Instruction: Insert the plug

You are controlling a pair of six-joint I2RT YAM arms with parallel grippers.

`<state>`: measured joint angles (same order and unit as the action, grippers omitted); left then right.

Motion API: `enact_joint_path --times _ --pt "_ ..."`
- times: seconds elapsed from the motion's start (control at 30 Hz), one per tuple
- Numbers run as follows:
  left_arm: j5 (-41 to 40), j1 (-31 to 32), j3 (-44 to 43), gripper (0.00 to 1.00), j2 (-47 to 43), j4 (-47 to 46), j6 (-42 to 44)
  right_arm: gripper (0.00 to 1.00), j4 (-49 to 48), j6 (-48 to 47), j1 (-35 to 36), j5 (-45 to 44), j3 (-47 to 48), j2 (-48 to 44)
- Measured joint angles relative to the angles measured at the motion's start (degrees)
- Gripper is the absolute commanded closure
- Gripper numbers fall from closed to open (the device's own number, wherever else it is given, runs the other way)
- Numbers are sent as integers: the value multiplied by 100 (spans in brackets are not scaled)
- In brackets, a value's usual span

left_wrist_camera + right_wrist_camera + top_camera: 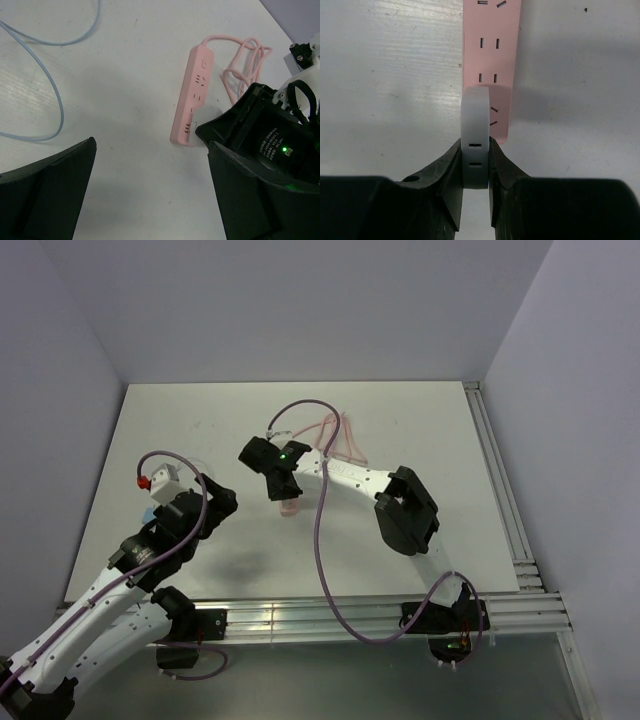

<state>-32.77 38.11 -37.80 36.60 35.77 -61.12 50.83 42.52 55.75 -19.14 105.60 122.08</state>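
Two robot arms work over one white bench [180, 430], which carries one pink power strip [192, 95], its one pink cord [245, 65] bunched in loops toward the far edge, and one pale blue wire [60, 107] curving across the surface toward the left edge. One plug [475, 125], a small pale block with two short dark slots on its upper face, is clamped between the fingers of the right claw [475, 160] near the middle of the bench, directly over the end of the strip nearest the near edge; whether it is seated in a socket cannot be told. The left claw [152, 150] hangs with its fingers wide apart and nothing between them, on the left side of the strip and clear of it. A power symbol marks the strip's cord end, and several pairs of slots run along its face. One green light glows on the right arm's black wrist housing [272, 145], where white lettering appears to read "DAMIAO"; the smaller lines under it are too small to read.
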Motion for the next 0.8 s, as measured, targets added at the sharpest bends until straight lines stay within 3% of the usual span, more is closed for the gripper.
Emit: enact_joint_path --times 0.8 --pt "44 0 13 1 -2 2 -24 100 -24 201 90 -164 66 168"
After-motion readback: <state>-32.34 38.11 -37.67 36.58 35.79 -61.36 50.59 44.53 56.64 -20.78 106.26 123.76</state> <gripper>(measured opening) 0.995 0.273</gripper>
